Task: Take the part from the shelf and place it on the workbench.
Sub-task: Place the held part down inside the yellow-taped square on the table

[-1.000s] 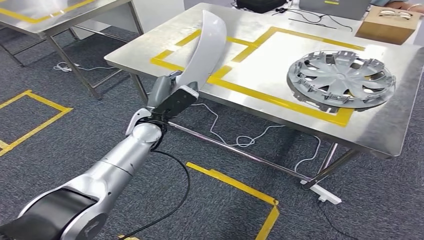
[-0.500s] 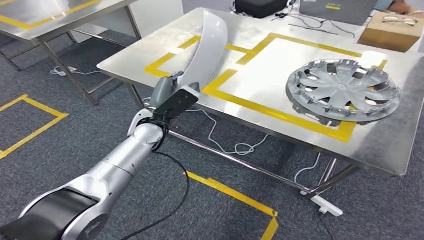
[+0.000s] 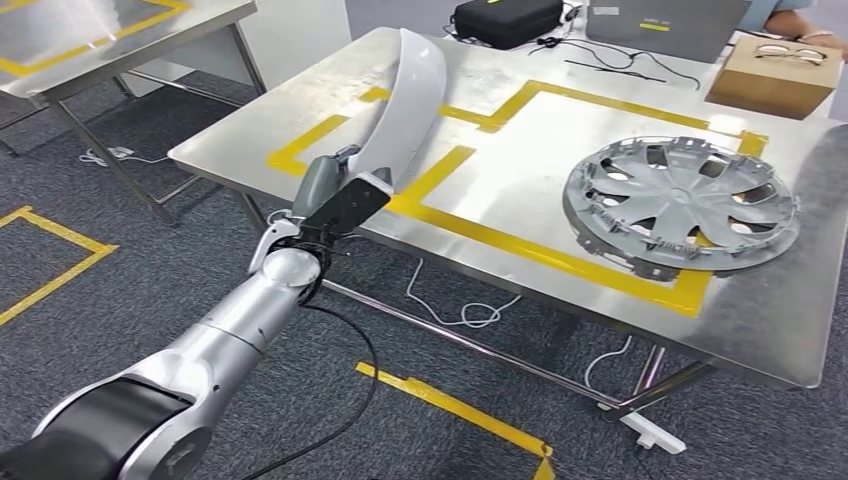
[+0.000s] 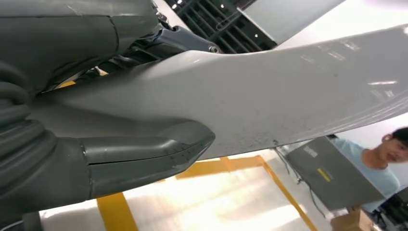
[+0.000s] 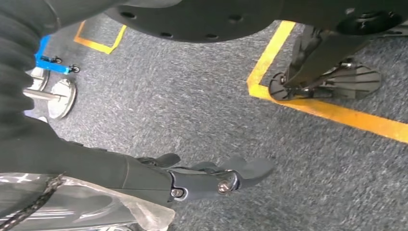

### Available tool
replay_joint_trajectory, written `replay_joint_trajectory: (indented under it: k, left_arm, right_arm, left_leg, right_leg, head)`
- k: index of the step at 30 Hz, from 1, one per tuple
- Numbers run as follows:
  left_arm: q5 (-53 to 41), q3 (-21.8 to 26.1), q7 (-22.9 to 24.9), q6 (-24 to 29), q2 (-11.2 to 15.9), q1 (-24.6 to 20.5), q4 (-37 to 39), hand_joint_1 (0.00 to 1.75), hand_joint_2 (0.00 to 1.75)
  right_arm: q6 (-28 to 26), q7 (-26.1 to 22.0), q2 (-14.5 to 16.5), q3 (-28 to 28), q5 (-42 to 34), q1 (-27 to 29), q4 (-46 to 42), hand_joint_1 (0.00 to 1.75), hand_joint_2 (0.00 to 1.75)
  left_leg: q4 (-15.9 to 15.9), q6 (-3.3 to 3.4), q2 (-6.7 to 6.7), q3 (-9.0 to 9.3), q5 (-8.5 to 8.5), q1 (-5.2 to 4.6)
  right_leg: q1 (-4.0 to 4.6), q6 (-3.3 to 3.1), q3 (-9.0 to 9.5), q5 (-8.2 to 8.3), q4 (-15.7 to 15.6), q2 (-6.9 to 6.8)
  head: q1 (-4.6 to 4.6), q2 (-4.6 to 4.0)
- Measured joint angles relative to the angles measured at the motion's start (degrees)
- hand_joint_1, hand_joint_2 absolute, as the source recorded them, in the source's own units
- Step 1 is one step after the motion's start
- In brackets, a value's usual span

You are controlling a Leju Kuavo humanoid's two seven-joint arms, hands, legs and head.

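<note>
A long, curved white part [image 3: 415,100] stands upright in my left hand [image 3: 335,195], its upper end leaning toward the far left corner of the steel workbench [image 3: 300,115]. In the left wrist view the thick grey thumb [image 4: 144,154] presses on the part [image 4: 264,91] and darker fingers wrap its other side. Yellow tape marks rectangles on the workbench top. My right hand [image 5: 211,178] hangs low over the grey carpet, fingers stretched out and holding nothing.
A grey hubcap [image 3: 680,205] lies on the workbench's right half. At the far edge sit a black case [image 3: 505,18] and a cardboard box [image 3: 772,75]. A second steel table [image 3: 120,30] stands to the left. Cables [image 3: 465,310] trail under the workbench. A person [image 4: 380,159] is beyond it.
The whole view has shifted: the workbench now sits lower and further left in the picture. My left hand still holds the white part in the same way.
</note>
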Motion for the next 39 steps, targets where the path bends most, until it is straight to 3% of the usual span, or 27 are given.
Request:
replay_joint_trajectory:
  k: [2,3,6,7,8,10,12,13,17,19,21,22,23,24,26,28,32,36,39]
  left_arm:
    - [-0.10,0.09,-0.01,0.32,0.02,-0.28,0.11,1.75,1.75]
    - [-0.23,0.11,0.03,0.56,-0.04,-0.42,0.21,1.75,1.75]
    - [-1.14,0.12,0.60,1.43,-0.15,-0.60,0.96,1.75,1.75]
    - [-1.49,0.12,0.84,1.69,-0.16,-0.58,1.31,1.75,1.75]
    - [-1.75,0.12,1.02,1.89,-0.16,-0.56,1.63,1.75,1.75]
    - [-2.04,0.12,1.15,2.15,-0.17,-0.60,2.12,1.75,1.75]
    - [-2.88,0.13,1.56,2.82,-0.16,-0.91,2.56,1.75,1.75]
    - [-3.88,0.13,2.07,3.45,-0.14,-1.20,2.94,1.75,1.75]
    - [-9.59,-0.04,4.62,6.84,0.27,-2.91,5.81,1.75,1.75]
    - [-11.86,-0.14,5.21,8.39,0.79,-4.07,7.87,1.75,1.75]
    - [-13.78,-0.24,5.45,9.67,1.31,-4.98,10.32,1.75,1.75]
    - [-14.44,-0.27,5.42,9.97,1.53,-5.18,11.50,1.75,1.75]
    - [-14.86,-0.29,5.32,10.06,1.71,-5.28,12.56,1.75,1.75]
    - [-15.22,-0.29,5.21,10.07,1.85,-5.40,13.53,1.75,1.75]
    - [-15.83,-0.29,5.09,10.10,2.04,-6.00,15.23,1.75,1.75]
    - [-16.31,-0.31,5.07,10.17,2.10,-6.77,16.57,1.75,1.75]
    - [-17.32,-0.39,5.23,9.96,2.10,-7.24,18.19,1.75,1.75]
    - [-17.68,-0.46,5.48,9.79,2.12,-7.40,18.58,1.75,1.75]
    - [-17.99,-0.97,6.02,7.86,2.01,-8.54,21.05,1.75,1.75]
  right_arm:
    - [0.01,-0.04,-0.02,-0.07,0.14,-0.08,-0.03,0.00,1.75]
    - [0.00,-0.05,-0.03,-0.14,0.21,-0.17,-0.05,0.00,1.75]
    - [-0.05,-0.07,-0.03,-0.39,0.31,-0.39,-0.05,0.00,1.75]
    - [-0.06,-0.05,-0.03,-0.44,0.33,-0.40,-0.05,0.00,1.75]
    - [-0.04,-0.05,-0.04,-0.46,0.36,-0.35,-0.05,0.00,1.75]
    - [-0.03,-0.05,-0.06,-0.49,0.39,-0.27,-0.05,0.00,1.75]
    - [-0.02,-0.06,-0.08,-0.57,0.41,-0.34,-0.05,0.00,1.75]
    - [-0.01,-0.06,-0.08,-0.63,0.43,-0.42,-0.05,0.00,1.75]
    - [0.03,-0.02,-0.06,-0.88,0.80,-0.37,-0.05,0.00,1.75]
    - [0.04,-0.01,-0.05,-0.93,1.06,-0.38,-0.05,0.00,1.75]
    - [0.04,0.00,-0.05,-0.96,1.30,-0.44,-0.05,0.00,1.75]
    - [0.05,0.01,-0.05,-0.96,1.40,-0.45,-0.05,0.00,1.75]
    - [0.08,0.01,-0.05,-0.96,1.50,-0.44,-0.05,0.00,1.75]
    - [0.14,0.02,-0.05,-0.96,1.62,-0.43,-0.05,0.00,1.75]
    - [0.34,0.02,-0.05,-0.96,1.89,-0.43,-0.05,0.00,1.75]
    - [0.48,0.02,-0.05,-0.96,2.08,-0.47,-0.05,0.00,1.75]
    - [0.60,0.00,-0.05,-0.96,2.24,-0.49,-0.05,0.00,1.75]
    - [0.62,-0.01,-0.05,-0.96,2.28,-0.50,-0.05,0.00,1.75]
    - [0.64,-0.04,-0.06,-0.97,2.38,-0.43,-0.05,0.00,1.75]
  left_leg:
    - [-0.66,0.50,0.01,0.54,-0.02,0.24]
    - [-0.96,0.77,0.02,0.82,-0.09,0.38]
    - [-1.04,1.28,0.01,1.09,-0.62,0.34]
    - [-1.03,1.31,-0.01,1.21,-0.81,0.33]
    - [-1.02,1.27,-0.04,1.43,-1.03,0.33]
    - [-1.01,1.00,-0.11,2.13,-1.54,0.37]
    - [-0.85,0.54,-0.17,2.51,-1.95,0.18]
    - [-0.78,0.31,-0.17,2.52,-2.02,0.09]
    - [0.17,-0.71,-0.06,2.36,-2.89,0.14]
    - [5.11,-1.34,-0.03,0.32,-5.75,0.32]
    - [12.54,-1.74,-0.02,-2.99,-8.93,0.50]
    - [14.84,-1.81,-0.02,-4.03,-9.48,0.56]
    - [15.07,-1.78,-0.02,-4.12,-8.94,0.62]
    - [13.19,-1.65,-0.02,-3.20,-7.49,0.66]
    - [5.66,-1.14,-0.02,0.51,-3.84,0.57]
    - [0.20,-0.73,-0.06,3.08,-2.45,0.35]
    - [-0.82,-0.22,-0.09,3.41,-2.72,0.09]
    - [-1.16,0.05,-0.04,3.59,-2.55,0.30]
    - [-1.55,0.90,0.04,3.85,-2.37,0.48]
  right_leg:
    - [-0.05,0.59,-0.49,-1.04,0.96,-0.24]
    - [-0.08,0.79,-1.71,-2.14,3.12,-0.36]
    - [-0.16,1.19,-8.48,-5.40,13.61,-0.46]
    - [-0.16,1.31,-10.17,-5.06,15.31,-0.48]
    - [-0.18,1.38,-10.78,-3.52,14.81,-0.50]
    - [-0.21,1.38,-8.91,1.59,8.30,-0.65]
    - [-0.12,1.07,-6.01,4.43,2.08,-0.80]
    - [-0.05,0.82,-5.28,4.60,0.73,-0.80]
    - [-0.15,-0.50,-4.54,4.39,0.06,-0.57]
    - [-0.30,-1.05,-4.27,4.41,-0.09,-0.61]
    - [-0.29,-1.30,-4.18,4.34,-0.08,-0.61]
    - [-0.29,-1.33,-4.13,4.32,-0.08,-0.59]
    - [-0.29,-1.34,-4.07,4.30,-0.07,-0.53]
    - [-0.29,-1.33,-3.99,4.27,-0.07,-0.46]
    - [-0.20,-1.18,-3.84,4.17,-0.05,-0.37]
    - [-0.04,-0.77,-3.94,4.10,0.00,-0.38]
    - [-0.12,0.16,-3.95,4.22,-0.32,-0.43]
    - [-0.09,0.39,-4.12,4.03,-0.22,-0.45]
    - [-0.14,1.11,-9.93,-0.72,11.18,-0.57]
  head:
    - [0.15,0.01]
    - [0.25,0.01]
    - [0.39,0.00]
    - [0.39,0.00]
    - [0.40,0.00]
    - [0.42,0.00]
    - [0.42,0.00]
    - [0.37,0.00]
    - [0.24,0.00]
    - [0.11,0.00]
    - [0.06,0.00]
    - [0.06,0.00]
    - [0.04,0.00]
    - [0.04,0.00]
    - [0.05,0.00]
    - [0.09,0.00]
    - [0.10,0.00]
    - [0.09,0.00]
    - [0.26,0.00]
